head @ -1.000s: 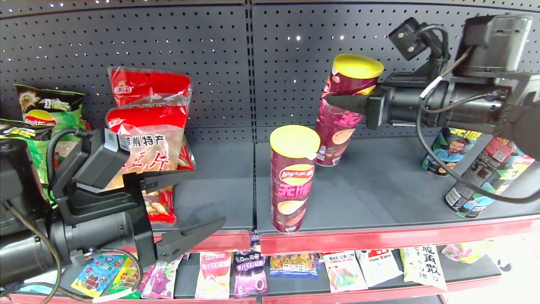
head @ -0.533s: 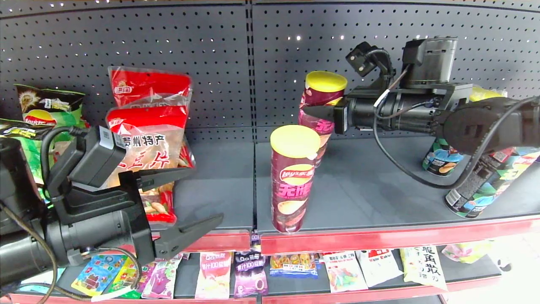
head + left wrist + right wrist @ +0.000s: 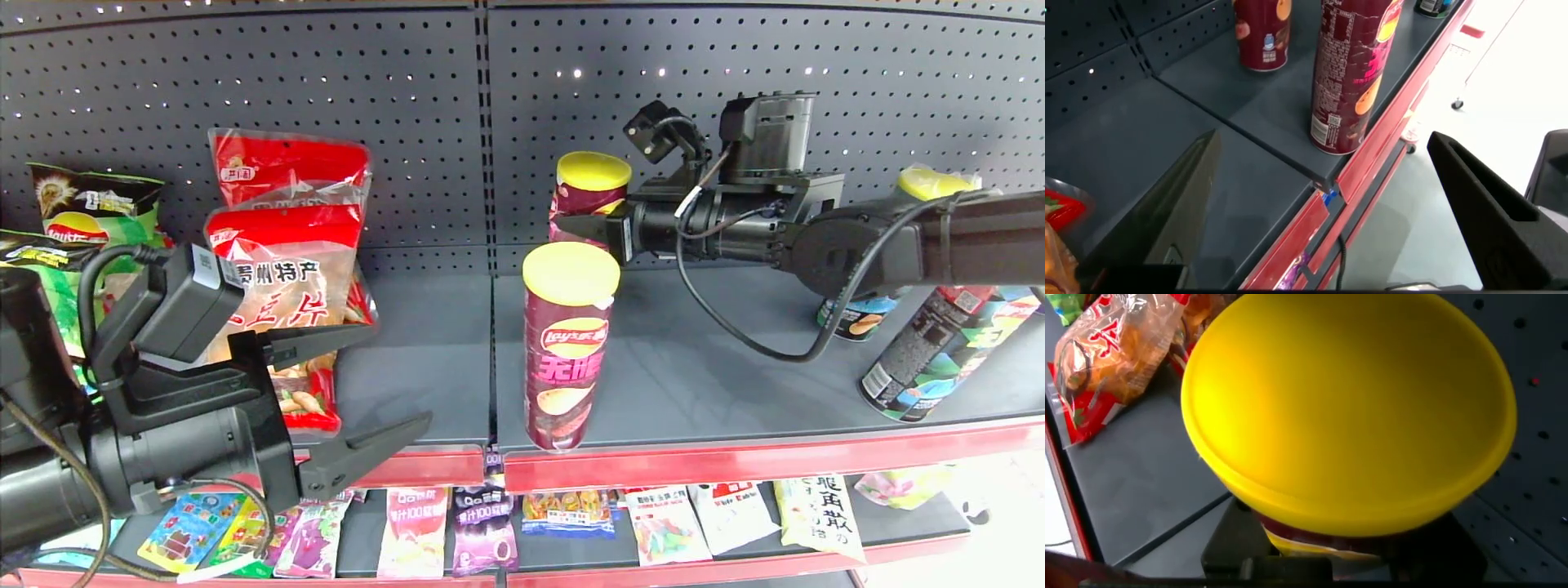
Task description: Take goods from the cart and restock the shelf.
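My right gripper [image 3: 586, 222] is shut on a maroon chip can with a yellow lid [image 3: 591, 189], held upright at the back of the dark shelf [image 3: 702, 367]. The can's lower part is hidden behind a second, identical can [image 3: 569, 351] at the shelf's front edge. In the right wrist view the held can's lid [image 3: 1347, 408] sits just above the gripper [image 3: 1331, 543]. My left gripper [image 3: 403, 376] hangs open and holding nothing, low in front of the shelf edge, left of the front can. In the left wrist view the front can [image 3: 1351, 73] and the held can [image 3: 1261, 33] lie beyond the open left gripper [image 3: 1324, 143].
Red snack bags [image 3: 286, 261] and green chip bags [image 3: 82, 220] stand on the shelf's left part. Dark printed cans [image 3: 939, 343] lean at the right end. The red shelf lip [image 3: 735, 461] runs along the front, with small sachets [image 3: 490, 523] on the shelf below.
My right arm has carried the maroon can leftward and lower, to just behind the front can. The left arm has stayed where it was, still open.
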Available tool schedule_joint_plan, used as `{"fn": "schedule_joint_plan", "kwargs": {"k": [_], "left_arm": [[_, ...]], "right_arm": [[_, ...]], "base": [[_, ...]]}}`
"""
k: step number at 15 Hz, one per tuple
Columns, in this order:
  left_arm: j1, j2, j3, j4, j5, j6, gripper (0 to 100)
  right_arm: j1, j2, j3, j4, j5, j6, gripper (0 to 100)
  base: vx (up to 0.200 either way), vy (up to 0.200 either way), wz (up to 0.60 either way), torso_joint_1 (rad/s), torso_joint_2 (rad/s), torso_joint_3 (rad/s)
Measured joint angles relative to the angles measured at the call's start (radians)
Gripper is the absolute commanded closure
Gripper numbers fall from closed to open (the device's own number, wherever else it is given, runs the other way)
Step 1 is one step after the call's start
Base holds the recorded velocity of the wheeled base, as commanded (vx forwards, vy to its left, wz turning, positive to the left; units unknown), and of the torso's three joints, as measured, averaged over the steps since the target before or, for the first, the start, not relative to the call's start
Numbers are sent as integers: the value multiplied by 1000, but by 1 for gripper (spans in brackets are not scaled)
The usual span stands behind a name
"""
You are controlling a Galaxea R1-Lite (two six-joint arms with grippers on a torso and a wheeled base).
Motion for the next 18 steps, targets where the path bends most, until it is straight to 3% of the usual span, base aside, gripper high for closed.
{"fn": "schedule_joint_plan", "kwargs": {"k": [10,11,18], "left_arm": [[0,0,0,1,0,0,0],[0,1,0,1,0,0,0],[-1,5,6,1,0,0,0]], "right_arm": [[37,32,-13,2,-3,7,100],[40,32,-9,3,-2,6,0],[43,-8,72,1,-23,13,0]], "base": [[0,0,0,0,0,0],[0,0,0,0,0,0],[0,0,0,0,0,0]]}}
